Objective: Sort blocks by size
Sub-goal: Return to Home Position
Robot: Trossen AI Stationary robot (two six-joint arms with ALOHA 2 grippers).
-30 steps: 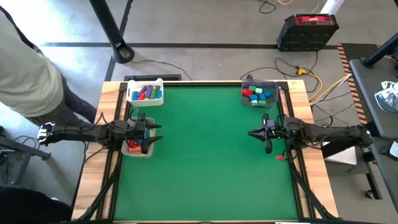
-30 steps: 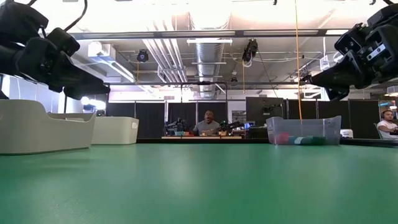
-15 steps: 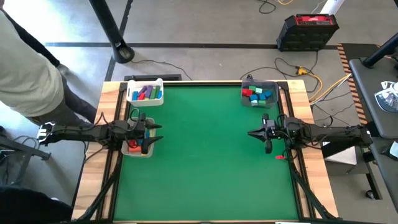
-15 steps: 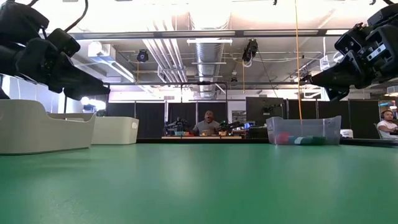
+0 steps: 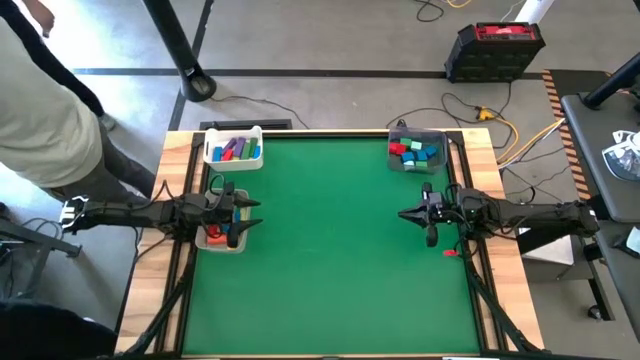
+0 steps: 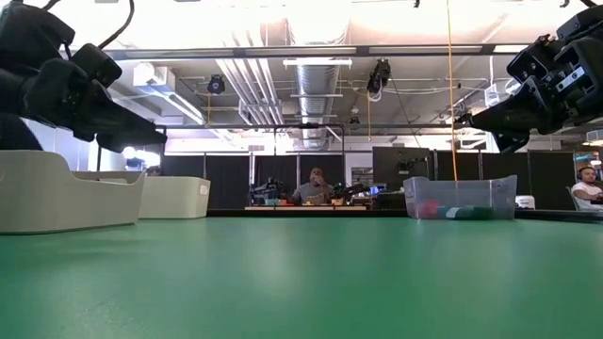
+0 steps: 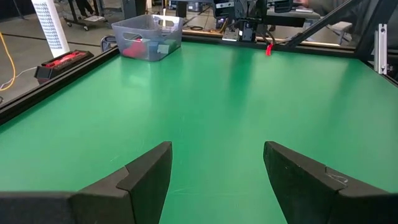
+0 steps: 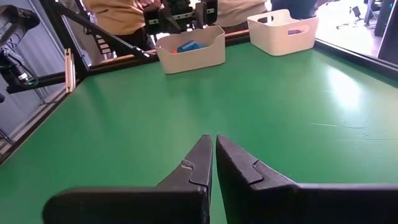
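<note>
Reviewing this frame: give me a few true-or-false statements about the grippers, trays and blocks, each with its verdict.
1. The left gripper is open and empty. True.
2. The right gripper is shut on a red block. False: it is shut with nothing in it.
3. The left gripper hangs above a white tray. True.
4. The clear bin stands beside that tray on the left side. False: it stands at the table's far right corner.
5. The clear bin is empty. False: it holds red, green and blue blocks.
</note>
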